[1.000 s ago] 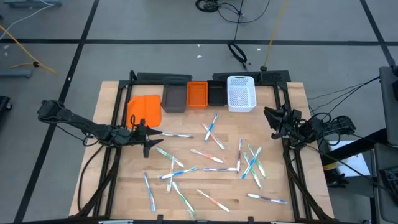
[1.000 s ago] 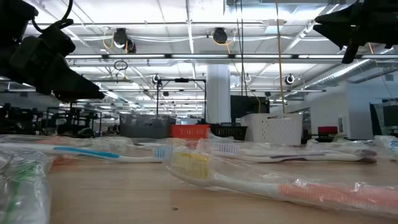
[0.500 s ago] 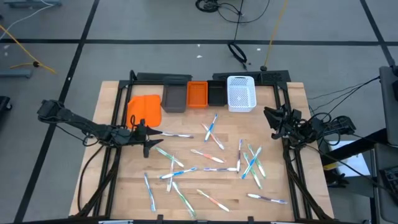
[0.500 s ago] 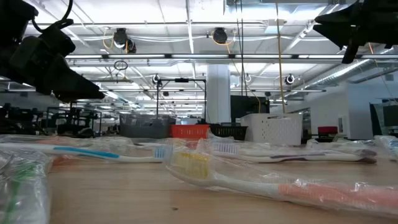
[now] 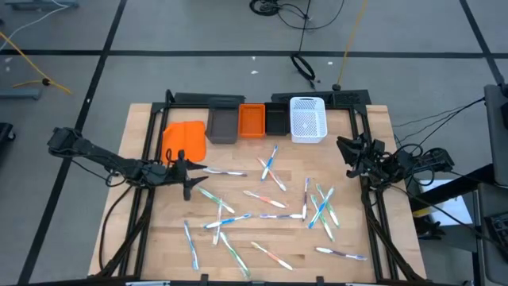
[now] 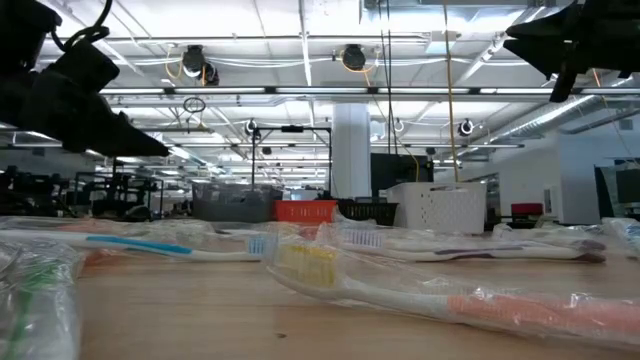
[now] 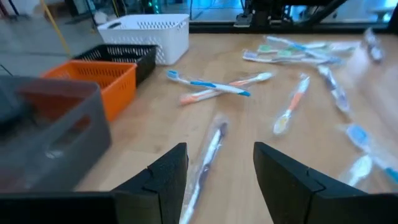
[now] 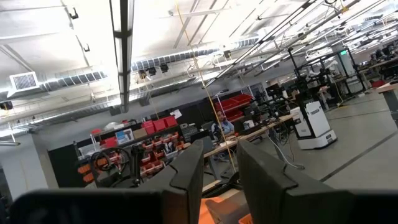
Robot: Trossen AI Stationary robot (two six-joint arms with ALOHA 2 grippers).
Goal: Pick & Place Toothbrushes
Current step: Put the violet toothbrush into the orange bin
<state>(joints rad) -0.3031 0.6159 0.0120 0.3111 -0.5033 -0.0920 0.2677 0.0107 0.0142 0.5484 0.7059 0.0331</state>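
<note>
- Barely anything is changing over the last second: from above, both arms and all the toothbrushes [image 5: 270, 199] are sitting exactly where they were. Only the low view is catching the left gripper [image 6: 75, 100] shifting a touch.
- So I'm guessing no pick is underway yet; the toothbrushes are still lying scattered across the table [image 5: 373, 230], none in the bins [image 5: 252, 121] at the far edge.
- The left wrist view is showing what the overhead can't: the left gripper [image 7: 219, 158] is hanging with fingers spread, and a dark-handled toothbrush [image 7: 210, 146] is lying on the wood right in line with the gap, not touched.
- The right gripper [image 5: 353, 155] is waiting by the right edge. Its wrist view is pointing up into the room, fingers [image 8: 186, 171] standing slightly apart, pinching nothing.
</note>
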